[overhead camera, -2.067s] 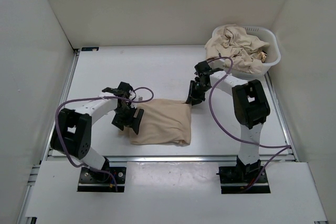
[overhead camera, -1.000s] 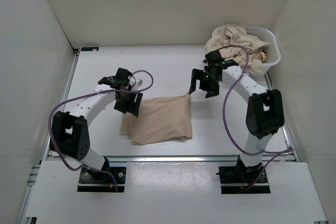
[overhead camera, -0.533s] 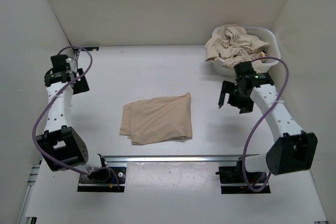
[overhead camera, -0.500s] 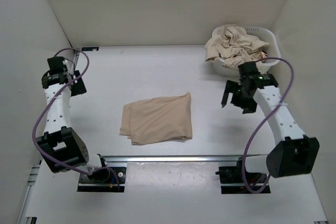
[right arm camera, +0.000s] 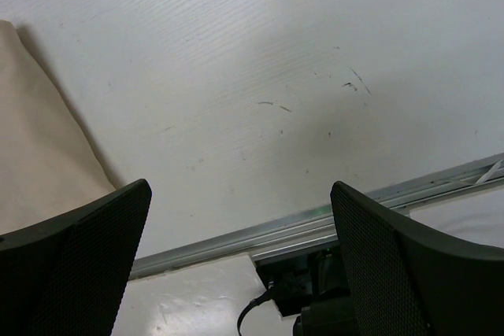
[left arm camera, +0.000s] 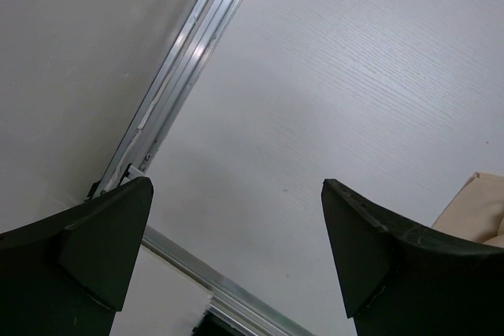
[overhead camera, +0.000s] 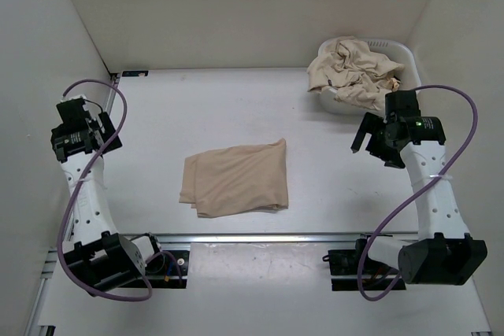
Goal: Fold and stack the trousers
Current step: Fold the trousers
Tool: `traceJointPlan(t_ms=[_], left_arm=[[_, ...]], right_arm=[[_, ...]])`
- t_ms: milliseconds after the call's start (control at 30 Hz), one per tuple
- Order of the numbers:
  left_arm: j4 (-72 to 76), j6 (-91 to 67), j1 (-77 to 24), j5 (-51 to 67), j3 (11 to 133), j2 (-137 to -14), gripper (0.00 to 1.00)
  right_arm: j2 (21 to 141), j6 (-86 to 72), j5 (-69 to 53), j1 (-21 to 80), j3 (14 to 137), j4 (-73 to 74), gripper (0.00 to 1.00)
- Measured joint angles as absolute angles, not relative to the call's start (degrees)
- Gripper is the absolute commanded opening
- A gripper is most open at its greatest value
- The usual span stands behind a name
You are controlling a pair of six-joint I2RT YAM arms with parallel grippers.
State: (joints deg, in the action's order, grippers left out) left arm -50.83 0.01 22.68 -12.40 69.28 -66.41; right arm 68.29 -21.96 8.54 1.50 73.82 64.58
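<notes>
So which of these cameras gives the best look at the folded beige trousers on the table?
The top external view: the folded trousers show whole there, lying flat on the table. The left wrist view catches only a small beige corner at its right edge, and the right wrist view only one edge at its left.

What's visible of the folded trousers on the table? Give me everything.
The trousers are plain beige, of thin, soft-looking fabric with faint wrinkles. They are folded into a rough, slightly skewed rectangle of several layers, and the stacked edges show at its near left corner. The far right corner runs out to a small point. The bundle lies flat on the white table, about midway across and somewhat nearer the front rail. Only the table touches it. Each wrist camera catches just one corner of it.
</notes>
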Motion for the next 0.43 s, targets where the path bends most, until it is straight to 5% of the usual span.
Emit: traceJointPlan(t_ms=[433], left_arm=[[-51.5, 0.0, 22.7, -12.4, 67.3, -65.8, 1.0]], right_arm=[[64.8, -21.8, 7.4, 1.5, 71.8, 64.4, 0.99]])
